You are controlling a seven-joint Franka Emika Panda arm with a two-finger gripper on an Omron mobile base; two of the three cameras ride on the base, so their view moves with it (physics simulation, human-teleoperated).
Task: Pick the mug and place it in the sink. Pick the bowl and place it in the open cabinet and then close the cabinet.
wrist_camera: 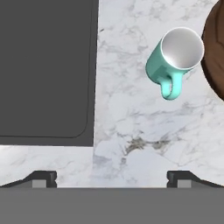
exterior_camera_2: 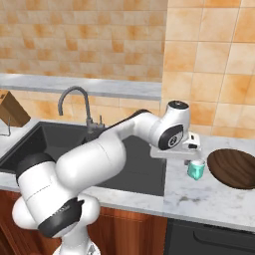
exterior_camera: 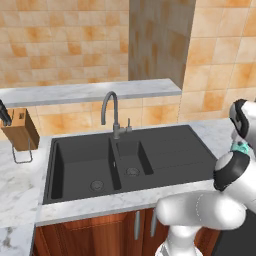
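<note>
Left base view: dark sink (exterior_camera: 82, 172) set in the marble bench (exterior_camera: 17, 187), grey tap (exterior_camera: 111, 112) behind the divider between basins. Knife block (exterior_camera: 20, 129) sits on the bench at far left, w/ a wire rack just in front of it. Robot arm fills the lower right; a sliver of the teal mug (exterior_camera: 242, 147) peeks out beside the arm's upper link, near the right edge.

Right base view: arm reaches over the sink's right end, hand pointing down over the bench. Mug (exterior_camera_2: 196, 170) stands upright on the bench just below the hand, right of the sink (exterior_camera_2: 30, 144). Brown bowl (exterior_camera_2: 234, 168) sits just right of the mug; can't tell if they touch. Claw fingers hidden from here.

Hand view: looking straight down. Claw (wrist_camera: 112, 177) tips stand wide apart at the bottom, nothing between them but marble. Mug (wrist_camera: 174, 61) is up and to the right, white inside showing, handle pointing toward the tips. Bowl (wrist_camera: 215, 52) edge right next to it. Sink's drainboard corner (wrist_camera: 46, 70) takes the left side. Mug is outside the sink, not gripped.
</note>
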